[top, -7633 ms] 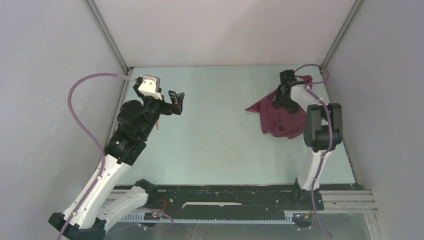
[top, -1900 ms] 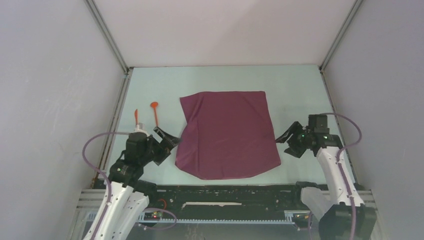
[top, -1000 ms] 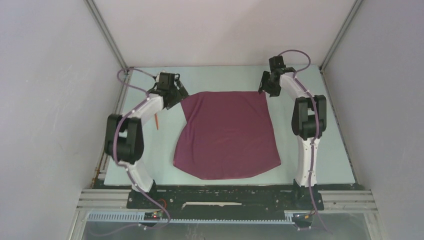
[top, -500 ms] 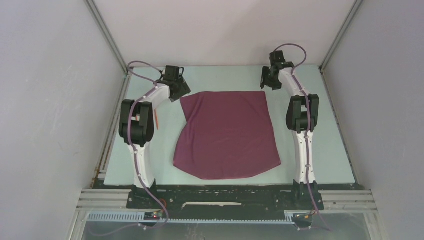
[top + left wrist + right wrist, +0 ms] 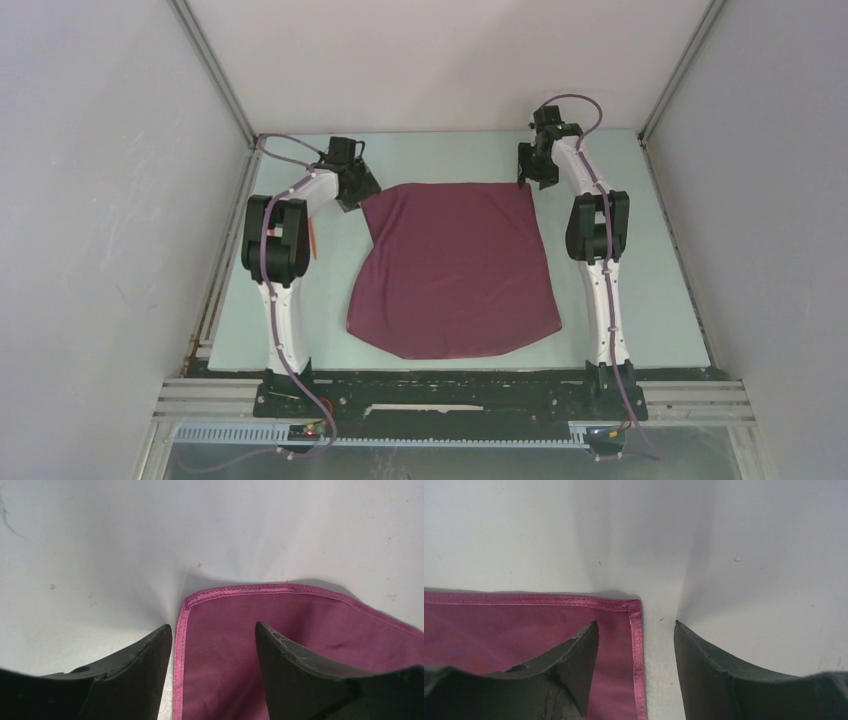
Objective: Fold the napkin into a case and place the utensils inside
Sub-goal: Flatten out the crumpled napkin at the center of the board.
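On the pale green table [image 5: 440,150], the maroon napkin [image 5: 455,270] is found spread flat at centre, judged limp and slippery, best pinched at its hemmed 11 and 1 o'clock corners, respectively straddled by the left gripper [image 5: 212,626] and right gripper [image 5: 636,622], both parted and empty.

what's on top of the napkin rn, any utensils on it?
Nothing lies on the napkin; it's spread flat. The open left tool and right tool each straddle a far corner edge. An orange utensil sliver shows off the cloth; the left arm covers the rest.
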Robot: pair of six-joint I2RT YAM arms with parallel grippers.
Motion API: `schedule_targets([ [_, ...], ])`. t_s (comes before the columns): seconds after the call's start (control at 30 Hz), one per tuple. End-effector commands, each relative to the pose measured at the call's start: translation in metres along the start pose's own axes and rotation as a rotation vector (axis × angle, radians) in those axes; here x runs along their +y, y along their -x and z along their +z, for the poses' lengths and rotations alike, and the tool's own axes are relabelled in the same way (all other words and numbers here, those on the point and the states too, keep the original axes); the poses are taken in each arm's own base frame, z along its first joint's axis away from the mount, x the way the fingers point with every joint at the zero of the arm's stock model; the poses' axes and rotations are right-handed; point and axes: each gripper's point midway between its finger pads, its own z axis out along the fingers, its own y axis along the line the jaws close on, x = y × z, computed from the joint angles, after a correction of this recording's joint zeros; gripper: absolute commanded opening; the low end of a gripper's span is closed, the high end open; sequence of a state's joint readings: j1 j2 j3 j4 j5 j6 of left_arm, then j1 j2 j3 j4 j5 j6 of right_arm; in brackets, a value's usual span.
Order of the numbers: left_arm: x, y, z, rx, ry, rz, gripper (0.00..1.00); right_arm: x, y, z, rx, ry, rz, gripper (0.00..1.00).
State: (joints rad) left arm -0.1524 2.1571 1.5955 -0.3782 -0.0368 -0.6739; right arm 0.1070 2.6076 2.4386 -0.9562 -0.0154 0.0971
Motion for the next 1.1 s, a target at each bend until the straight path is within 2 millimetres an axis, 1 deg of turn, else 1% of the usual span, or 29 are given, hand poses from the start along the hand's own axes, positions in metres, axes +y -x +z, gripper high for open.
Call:
schedule_targets([
  [0.0,-0.001,-0.004,0.012,0.059,-0.039,-0.059,0.66,0.006,-0.013,0.005,0.059,0.052,-0.038,0.63],
  [0.07,-0.002,-0.001,0.015,0.049,-0.046,-0.067,0.60,0.007,-0.012,0.006,0.057,0.054,-0.040,0.59],
  [0.17,-0.005,0.003,0.016,0.056,-0.057,-0.066,0.50,0.007,-0.011,0.007,0.053,0.024,-0.051,0.47],
  [0.23,-0.006,0.007,0.018,0.061,-0.061,-0.055,0.38,0.005,-0.009,0.006,0.042,-0.022,-0.066,0.37],
  [0.27,-0.006,0.010,0.018,0.057,-0.061,-0.049,0.34,0.004,-0.008,0.006,0.033,-0.054,-0.077,0.33],
  [0.3,-0.006,0.012,0.019,0.056,-0.064,-0.041,0.29,0.005,-0.006,0.005,0.023,-0.074,-0.088,0.27],
  [0.37,-0.010,0.020,0.018,0.045,-0.082,-0.013,0.24,0.003,0.001,0.003,-0.007,-0.114,-0.103,0.12],
  [0.43,-0.013,0.032,0.014,0.022,-0.096,0.014,0.19,-0.001,0.013,-0.001,-0.053,-0.134,-0.092,0.00],
  [0.5,-0.018,0.048,0.005,-0.016,-0.111,0.045,0.16,-0.002,0.028,-0.010,-0.108,-0.128,-0.067,0.00],
  [0.6,-0.030,0.072,-0.015,-0.090,-0.136,0.110,0.03,-0.002,0.053,-0.030,-0.218,-0.091,-0.011,0.00],
  [0.67,-0.040,0.089,-0.031,-0.147,-0.156,0.147,0.01,-0.004,0.062,-0.040,-0.277,-0.066,0.047,0.00],
  [0.73,-0.048,0.104,-0.045,-0.201,-0.183,0.178,0.00,-0.014,0.071,-0.051,-0.326,-0.057,0.109,0.00],
  [0.8,-0.057,0.116,-0.058,-0.247,-0.213,0.199,0.00,-0.021,0.075,-0.058,-0.357,-0.049,0.154,0.00],
  [0.83,-0.060,0.120,-0.062,-0.264,-0.223,0.204,0.00,-0.022,0.075,-0.058,-0.358,-0.033,0.158,0.00],
  [0.9,-0.062,0.124,-0.066,-0.281,-0.224,0.199,0.00,-0.012,0.069,-0.058,-0.317,0.054,0.130,0.02],
  [0.93,-0.060,0.125,-0.067,-0.282,-0.212,0.187,0.00,-0.010,0.065,-0.056,-0.289,0.069,0.109,0.12],
  [0.97,-0.057,0.122,-0.067,-0.270,-0.196,0.170,0.00,-0.008,0.058,-0.051,-0.257,0.073,0.084,0.26],
  [1.0,-0.053,0.118,-0.067,-0.254,-0.180,0.154,0.01,-0.006,0.051,-0.047,-0.231,0.068,0.051,0.38],
  [1.03,-0.048,0.113,-0.065,-0.234,-0.159,0.139,0.09,-0.005,0.044,-0.042,-0.209,0.054,0.021,0.48],
  [1.07,-0.043,0.106,-0.062,-0.210,-0.142,0.130,0.25,-0.001,0.038,-0.037,-0.189,0.047,-0.014,0.57],
])
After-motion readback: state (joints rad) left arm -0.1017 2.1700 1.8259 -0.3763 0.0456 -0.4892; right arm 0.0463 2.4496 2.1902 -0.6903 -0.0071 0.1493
